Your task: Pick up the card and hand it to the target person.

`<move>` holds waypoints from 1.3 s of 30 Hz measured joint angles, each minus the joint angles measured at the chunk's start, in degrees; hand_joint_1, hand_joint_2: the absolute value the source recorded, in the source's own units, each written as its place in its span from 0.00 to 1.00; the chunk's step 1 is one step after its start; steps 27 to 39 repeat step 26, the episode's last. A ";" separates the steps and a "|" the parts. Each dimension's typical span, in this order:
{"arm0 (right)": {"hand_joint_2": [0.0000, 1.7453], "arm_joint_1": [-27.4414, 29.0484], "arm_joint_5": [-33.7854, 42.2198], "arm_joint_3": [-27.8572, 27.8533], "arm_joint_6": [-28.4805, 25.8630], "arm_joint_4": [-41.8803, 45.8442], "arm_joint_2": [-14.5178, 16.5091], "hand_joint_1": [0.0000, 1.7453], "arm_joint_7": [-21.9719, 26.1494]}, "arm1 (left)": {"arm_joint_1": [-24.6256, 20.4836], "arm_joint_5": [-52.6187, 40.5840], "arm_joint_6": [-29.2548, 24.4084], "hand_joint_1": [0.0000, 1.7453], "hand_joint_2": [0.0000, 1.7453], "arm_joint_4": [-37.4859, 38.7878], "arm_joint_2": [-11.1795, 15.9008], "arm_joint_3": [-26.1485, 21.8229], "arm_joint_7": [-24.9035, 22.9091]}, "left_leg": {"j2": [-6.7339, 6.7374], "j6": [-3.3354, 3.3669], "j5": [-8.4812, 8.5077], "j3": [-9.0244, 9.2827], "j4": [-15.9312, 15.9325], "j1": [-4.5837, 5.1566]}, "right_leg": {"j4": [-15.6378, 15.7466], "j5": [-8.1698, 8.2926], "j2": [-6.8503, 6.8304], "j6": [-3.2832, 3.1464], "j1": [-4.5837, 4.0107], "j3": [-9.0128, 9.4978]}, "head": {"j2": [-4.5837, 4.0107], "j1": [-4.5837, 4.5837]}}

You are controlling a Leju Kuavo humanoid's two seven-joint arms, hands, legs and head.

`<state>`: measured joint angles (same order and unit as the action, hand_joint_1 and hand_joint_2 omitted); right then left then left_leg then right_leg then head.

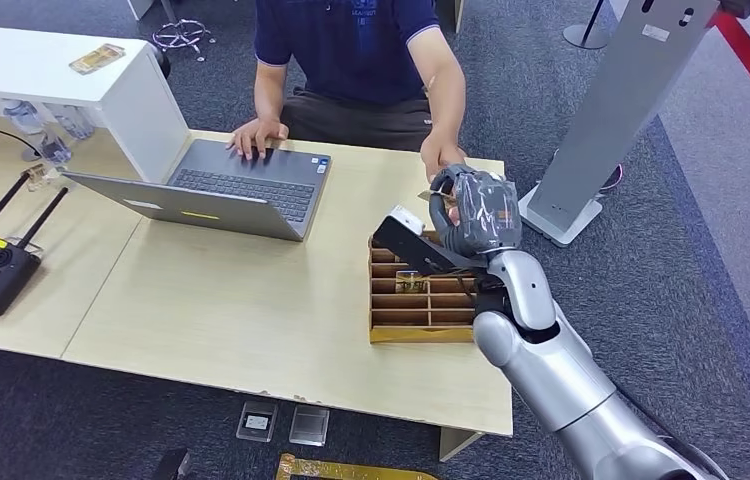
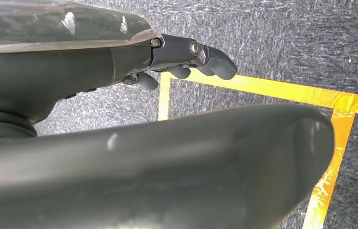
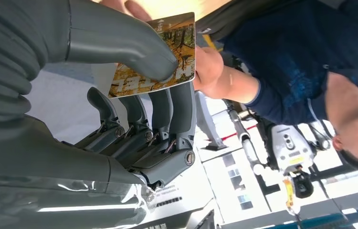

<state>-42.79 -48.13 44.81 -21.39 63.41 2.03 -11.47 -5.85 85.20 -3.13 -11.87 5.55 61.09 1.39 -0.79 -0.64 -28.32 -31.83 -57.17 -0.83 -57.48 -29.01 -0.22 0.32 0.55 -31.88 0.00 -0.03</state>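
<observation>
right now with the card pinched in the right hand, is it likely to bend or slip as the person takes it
The card looks flat and unbent under the right hand's thumb, so probably stiff. Its glossy printed face may be slippery. It seems thin and light, so a gentle pull from the person's hand would likely free it.

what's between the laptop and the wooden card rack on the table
Nothing: in the head view the stretch of tabletop between the laptop and the wooden card rack is bare light wood. The right hand holds the card above the rack's far end.

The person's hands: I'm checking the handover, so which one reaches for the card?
The person's hand beside the right robot hand, at the card; their other hand rests on the laptop's front edge.
</observation>
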 joint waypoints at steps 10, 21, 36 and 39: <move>1.00 -5.28 -2.09 1.95 -2.45 -14.74 3.99 0.62 1.39 | -0.10 0.33 -0.49 0.00 0.00 0.00 0.00 0.44 -0.59 | -0.01 0.00 0.00 0.00 0.00 0.00 | 0.00 0.00 -0.03 0.00 0.00 0.00 | 0.00 0.03; 1.00 -6.86 -2.59 3.78 -3.31 -24.28 7.32 0.00 2.33 | -0.07 1.38 -0.62 0.00 0.00 0.00 0.02 0.46 -0.98 | 0.00 0.00 0.00 0.02 0.00 0.00 | 0.00 0.00 -0.02 0.00 0.00 0.00 | 0.00 -0.01; 1.00 -6.93 -2.26 4.27 -3.31 -26.10 7.97 0.00 2.49 | -0.06 1.89 -0.64 0.00 0.00 0.00 0.07 0.46 -1.17 | 0.00 0.00 0.00 0.02 0.00 0.00 | 0.00 0.00 -0.02 0.00 0.00 0.00 | 0.00 0.05; 1.00 -6.93 -2.26 4.27 -3.31 -26.10 7.97 0.00 2.49 | -0.06 1.89 -0.64 0.00 0.00 0.00 0.07 0.46 -1.17 | 0.00 0.00 0.00 0.02 0.00 0.00 | 0.00 0.00 -0.02 0.00 0.00 0.00 | 0.00 0.05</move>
